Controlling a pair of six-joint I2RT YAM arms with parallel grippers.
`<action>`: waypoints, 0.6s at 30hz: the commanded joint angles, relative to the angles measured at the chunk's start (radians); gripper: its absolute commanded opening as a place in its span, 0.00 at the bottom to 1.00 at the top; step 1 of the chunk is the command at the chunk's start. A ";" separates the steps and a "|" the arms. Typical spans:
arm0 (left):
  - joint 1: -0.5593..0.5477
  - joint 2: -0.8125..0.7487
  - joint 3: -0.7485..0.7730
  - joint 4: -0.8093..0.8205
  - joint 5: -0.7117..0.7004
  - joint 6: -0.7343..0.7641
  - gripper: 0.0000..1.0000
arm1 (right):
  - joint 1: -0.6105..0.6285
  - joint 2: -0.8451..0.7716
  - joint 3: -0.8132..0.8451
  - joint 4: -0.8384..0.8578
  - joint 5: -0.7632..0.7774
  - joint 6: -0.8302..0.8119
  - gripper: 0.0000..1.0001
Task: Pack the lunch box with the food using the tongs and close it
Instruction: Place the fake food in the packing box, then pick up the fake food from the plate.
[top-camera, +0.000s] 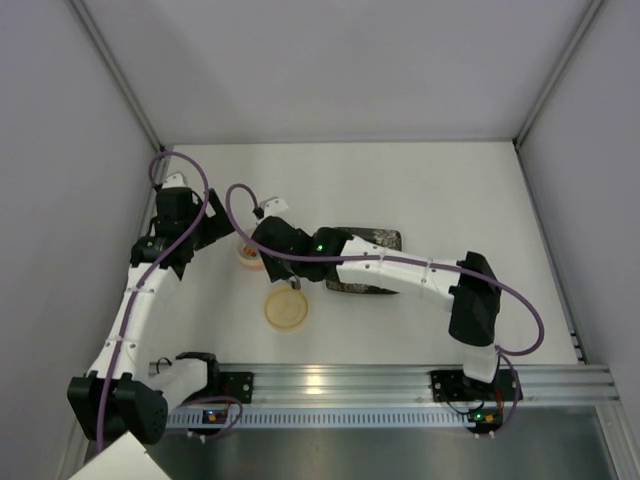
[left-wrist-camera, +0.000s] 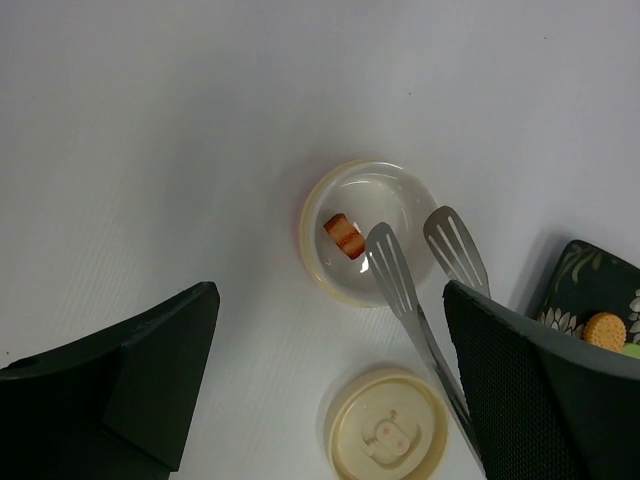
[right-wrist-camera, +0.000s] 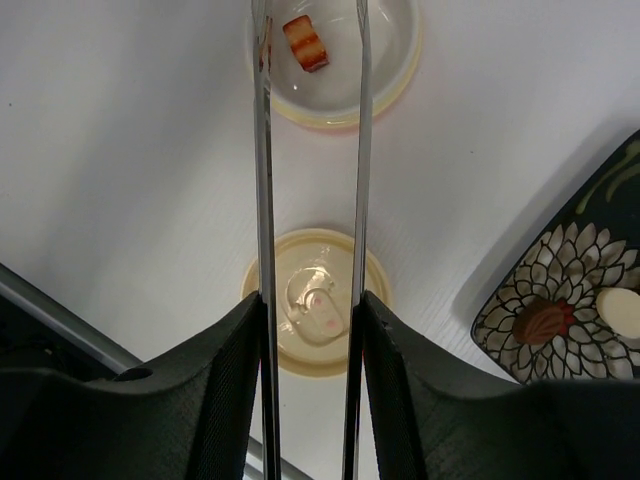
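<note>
Now the right gripper (right-wrist-camera: 312, 300) pinches the tongs (right-wrist-camera: 262, 190) by their 2 thin arms, its jaws pressed on the outside of both; the arms run forward side by side, slightly apart, and their slotted tips (left-wrist-camera: 392, 268) hang spread over the box (left-wrist-camera: 385, 195), 1 above its white inside, the other over its rim on the plate side; nothing sits between the tips; a striped orange piece (left-wrist-camera: 343, 236) lies on the box floor, just beside 1 tip; the left gripper (left-wrist-camera: 328, 300) hovers above the table (left-wrist-camera: 200, 120) near the box, jaws spread wide and empty; the box stands upright and uncovered on the table, between the 2 grippers in the top view; the lid (left-wrist-camera: 385, 435) lies flat on the table near the box, not touching it; the plate (right-wrist-camera: 520, 290) sits to the right of the lid, largely under the right arm in the top view; on it lie an orange round (left-wrist-camera: 604, 330), a cream oval (right-wrist-camera: 620, 311) and a sliver of green (left-wrist-camera: 630, 350) at the frame edge.
</note>
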 joint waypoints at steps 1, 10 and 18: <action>0.006 -0.028 0.002 0.028 0.009 0.005 0.99 | -0.007 -0.063 0.031 -0.030 0.090 -0.001 0.41; 0.006 -0.036 0.001 0.030 0.026 0.007 0.99 | -0.013 -0.412 -0.363 -0.006 0.165 0.088 0.41; 0.006 -0.044 -0.001 0.033 0.041 0.008 0.99 | -0.012 -0.650 -0.645 -0.050 0.195 0.192 0.39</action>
